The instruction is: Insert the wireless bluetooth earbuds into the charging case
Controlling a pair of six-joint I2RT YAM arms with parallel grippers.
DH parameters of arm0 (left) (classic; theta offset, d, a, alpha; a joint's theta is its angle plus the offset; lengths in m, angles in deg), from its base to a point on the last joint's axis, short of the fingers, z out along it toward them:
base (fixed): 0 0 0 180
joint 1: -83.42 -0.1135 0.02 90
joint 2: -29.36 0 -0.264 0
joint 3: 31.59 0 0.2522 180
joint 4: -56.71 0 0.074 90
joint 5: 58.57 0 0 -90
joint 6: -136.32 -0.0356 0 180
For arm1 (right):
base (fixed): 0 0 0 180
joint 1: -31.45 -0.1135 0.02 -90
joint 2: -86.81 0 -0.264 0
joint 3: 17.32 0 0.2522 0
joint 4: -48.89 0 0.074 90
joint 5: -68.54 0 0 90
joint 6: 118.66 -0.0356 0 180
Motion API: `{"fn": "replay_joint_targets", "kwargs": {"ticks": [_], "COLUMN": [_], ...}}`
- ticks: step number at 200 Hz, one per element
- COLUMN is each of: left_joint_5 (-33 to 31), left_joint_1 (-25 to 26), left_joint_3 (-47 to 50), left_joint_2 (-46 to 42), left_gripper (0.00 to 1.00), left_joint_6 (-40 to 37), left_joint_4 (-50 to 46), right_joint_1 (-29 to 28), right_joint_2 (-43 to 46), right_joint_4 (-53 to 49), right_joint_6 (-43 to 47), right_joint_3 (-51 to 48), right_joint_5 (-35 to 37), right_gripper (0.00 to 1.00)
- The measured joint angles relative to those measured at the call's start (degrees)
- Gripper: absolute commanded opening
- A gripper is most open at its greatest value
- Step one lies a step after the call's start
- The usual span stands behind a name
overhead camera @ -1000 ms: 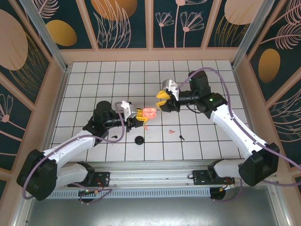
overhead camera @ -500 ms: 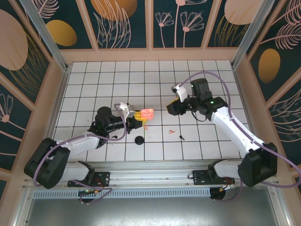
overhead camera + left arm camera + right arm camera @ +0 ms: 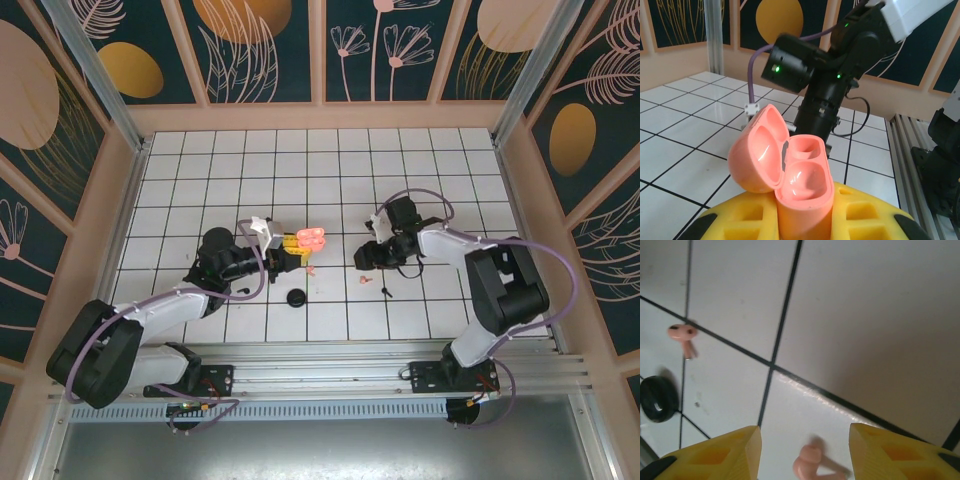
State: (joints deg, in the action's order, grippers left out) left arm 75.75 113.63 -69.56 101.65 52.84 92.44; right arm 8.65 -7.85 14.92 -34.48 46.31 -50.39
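The salmon-pink charging case (image 3: 802, 175) stands upright with its lid hinged open to the left and both wells empty. My left gripper (image 3: 802, 220) is shut on its lower body and holds it above the tiles (image 3: 312, 238). My right gripper (image 3: 805, 440) is open, low over the floor, and one pink earbud (image 3: 812, 467) lies between its yellow fingers (image 3: 715, 455), apart from them. From above, that right gripper (image 3: 366, 262) hovers just over this earbud (image 3: 364, 279). A second pink earbud (image 3: 684, 333) lies under the case (image 3: 313, 268). Two black earbuds (image 3: 386, 291) (image 3: 243, 291) lie on the tiles.
A black round disc (image 3: 296, 298) lies on the tiled floor near the front, also seen at the right wrist's left edge (image 3: 657, 399). The right arm's dark body (image 3: 820, 65) stands close behind the case. Wooden walls (image 3: 320, 115) ring the floor.
The right arm swung down and right from beside the case to low over the pink earbud, its jaws widening. The left gripper kept hold of the open case, almost still.
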Motion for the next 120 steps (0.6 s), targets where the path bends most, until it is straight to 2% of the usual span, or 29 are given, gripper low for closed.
{"fn": "replay_joint_targets", "kwargs": {"ticks": [68,120], "left_joint_5": [-1.1,-0.8], "left_joint_1": [0.0,0.0], "left_joint_3": [0.4,0.4], "left_joint_2": [-1.4,-1.2], "left_gripper": [0.17,0.17], "left_joint_6": [-0.2,0.3], "left_joint_4": [-0.8,0.0], "right_joint_1": [-1.4,-6.6], "right_joint_2": [-1.2,1.5], "right_joint_4": [0.9,0.9], "right_joint_6": [-4.7,-7.4], "right_joint_3": [-0.1,-2.4], "right_joint_5": [2.4,5.4], "right_gripper": [0.50,0.51]}}
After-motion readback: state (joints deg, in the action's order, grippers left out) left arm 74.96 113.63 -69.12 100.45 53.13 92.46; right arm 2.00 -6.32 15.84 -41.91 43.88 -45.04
